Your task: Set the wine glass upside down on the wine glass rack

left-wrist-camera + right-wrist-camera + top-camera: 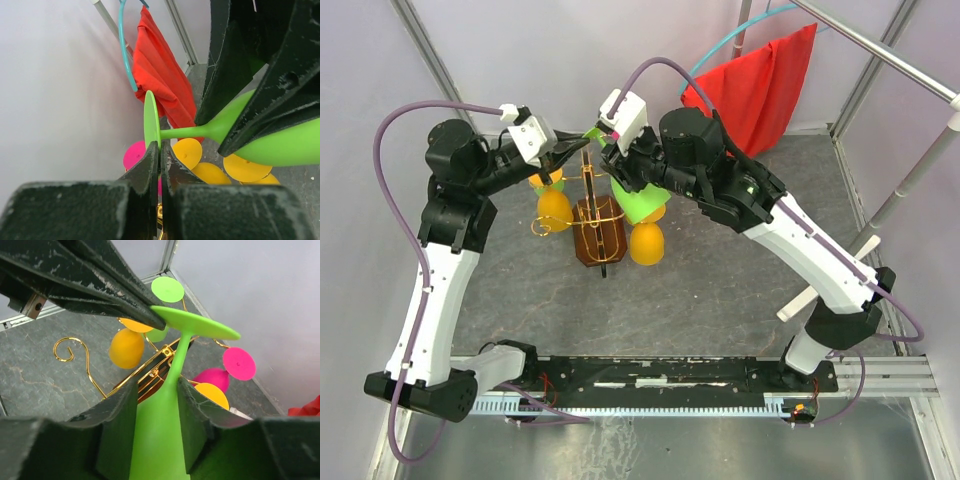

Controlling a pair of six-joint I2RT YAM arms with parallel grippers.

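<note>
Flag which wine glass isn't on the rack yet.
The lime-green plastic wine glass held in mid-air: left end effector pinches its foot, right end effector grips its bowl. The orange glasses hang bowl-down from the gold-wire wooden rack.

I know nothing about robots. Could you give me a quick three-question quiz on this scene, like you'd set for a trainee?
1. Multiple choice: which part of the green glass is the left gripper pinching? A) the bowl B) the stem C) the flat round foot
2. True or false: the red cloth is draped over the rack.
3. Fill in the blank: the fingers of the right gripper sit on either side of the green glass's ____.

Key: 1 C; 2 false, it hangs in the far corner, apart from the rack; 3 bowl.
</note>
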